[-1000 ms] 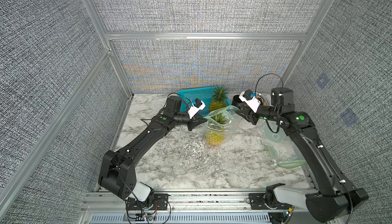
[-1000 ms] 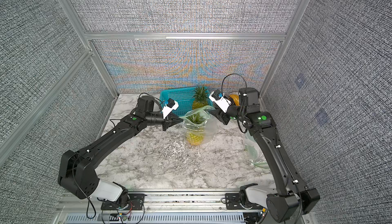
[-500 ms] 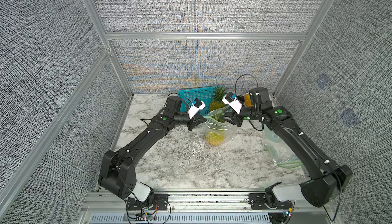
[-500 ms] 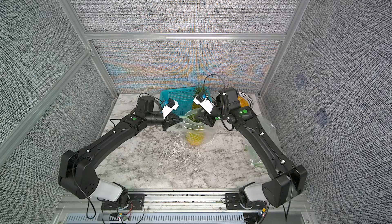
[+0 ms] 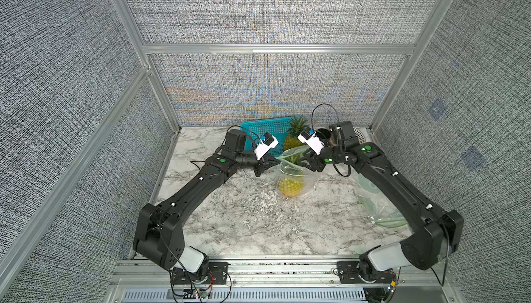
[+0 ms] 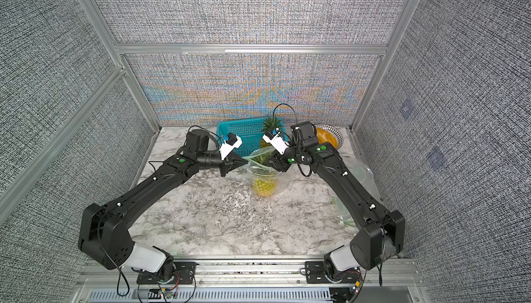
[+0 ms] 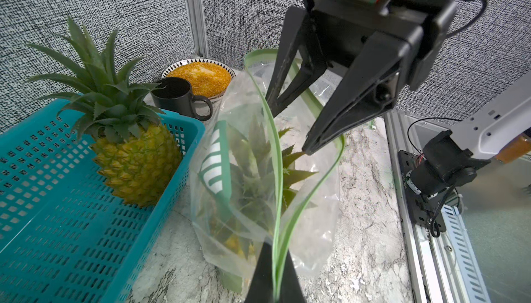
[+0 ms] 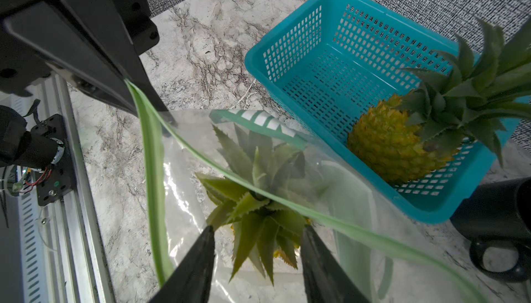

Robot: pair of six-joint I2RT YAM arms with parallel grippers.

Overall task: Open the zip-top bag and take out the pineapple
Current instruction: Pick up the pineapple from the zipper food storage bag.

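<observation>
We have the left gripper clamped fully closed on the zip-top bag, pinching one end of its green zip strip. The strip runs out from between the closed fingers and splits into two lips, so the mouth hangs open as a loop. The bag stands upright on the marble tabletop. The pineapple is inside it, upright, yellow body at the bottom and crown pointing up at the mouth. The right gripper has its jaws partway apart with nothing in them. Its tips are down at the open mouth, one on each side of the crown leaves, and we can't tell whether they touch the leaves. A second pineapple sits in the teal basket just behind the bag, in the basket corner nearest the black mug. Behind the mug, in the back corner, we see a patterned bowl of yellow grains. More clear bags lie flat on the table beside the right arm.
</observation>
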